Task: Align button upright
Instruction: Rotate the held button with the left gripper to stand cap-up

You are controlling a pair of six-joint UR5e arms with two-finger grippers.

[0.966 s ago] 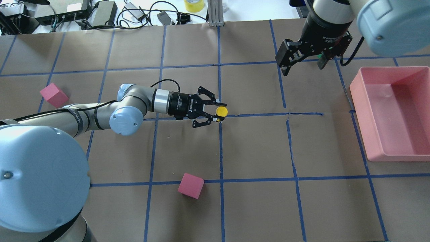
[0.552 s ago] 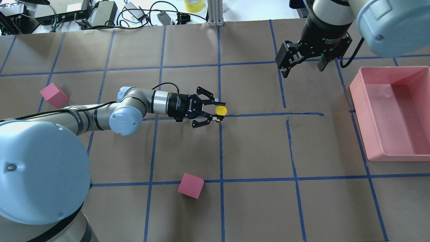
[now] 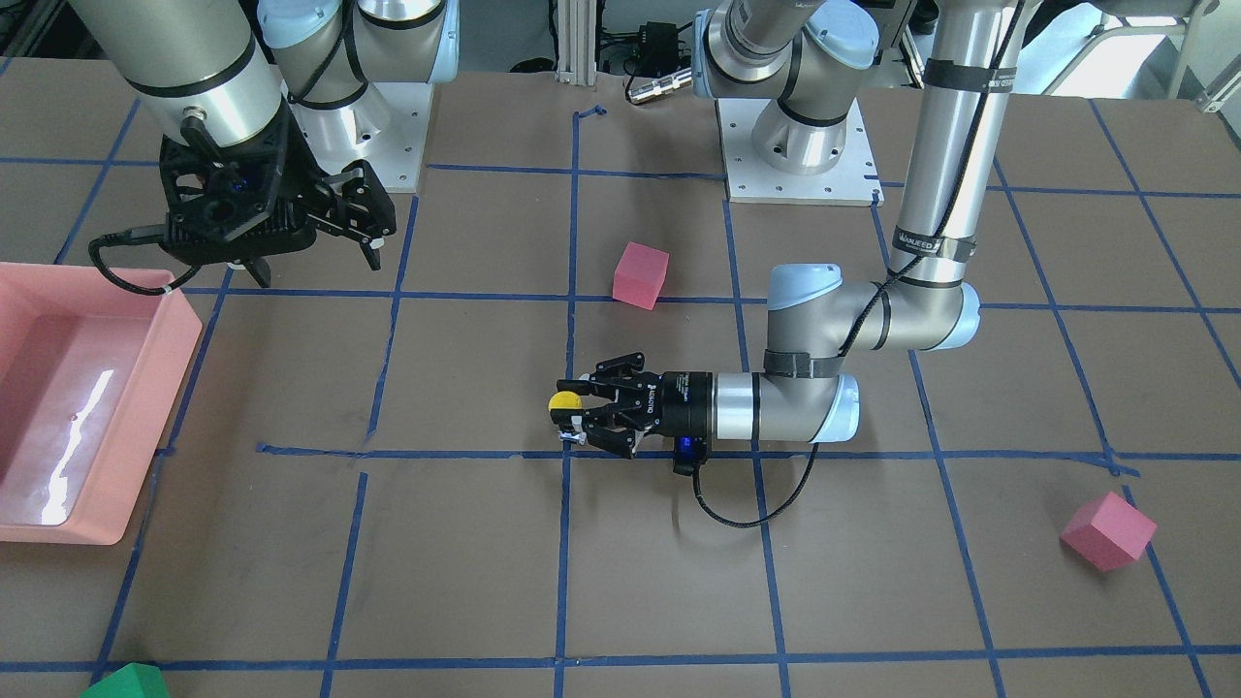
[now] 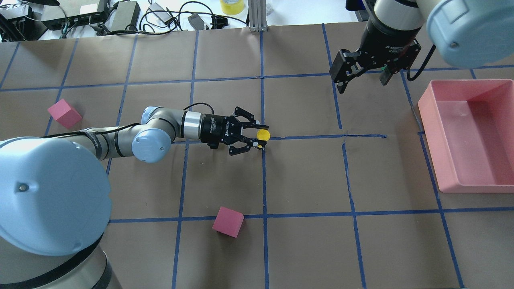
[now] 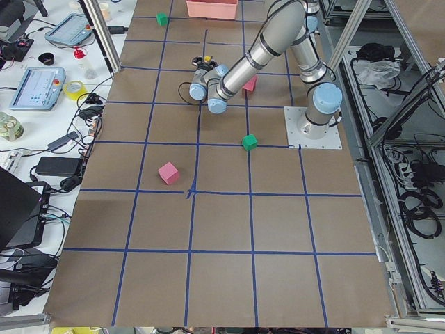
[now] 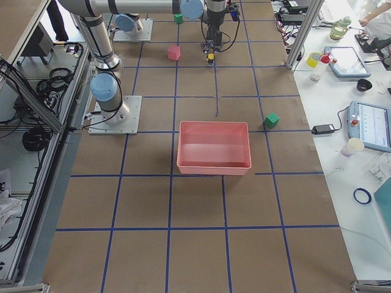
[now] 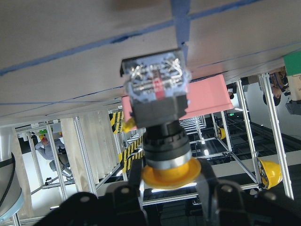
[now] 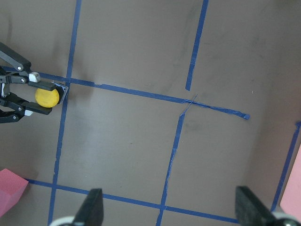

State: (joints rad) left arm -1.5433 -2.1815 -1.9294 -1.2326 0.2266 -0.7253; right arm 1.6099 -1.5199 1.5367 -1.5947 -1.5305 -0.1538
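I see two arms of silver-grey tube with pale blue joint caps and black seam bands. The left arm (image 3: pixel 945 145) carries a black strap with white lettering, and a black cable (image 3: pixel 737 519) leaves its wrist. The left gripper (image 4: pixel 259 138) and right gripper (image 4: pixel 363 82) are black with linked fingers; the left body bears white lettering. Each arm stands on a white square base plate (image 3: pixel 843 182) with screws along its edges.

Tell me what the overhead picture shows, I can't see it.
The left gripper is shut on a tiny yellow-capped button at a blue tape line mid-table. The right gripper hangs open at the far side near a pink tray. Two pink foam cubes sit apart.
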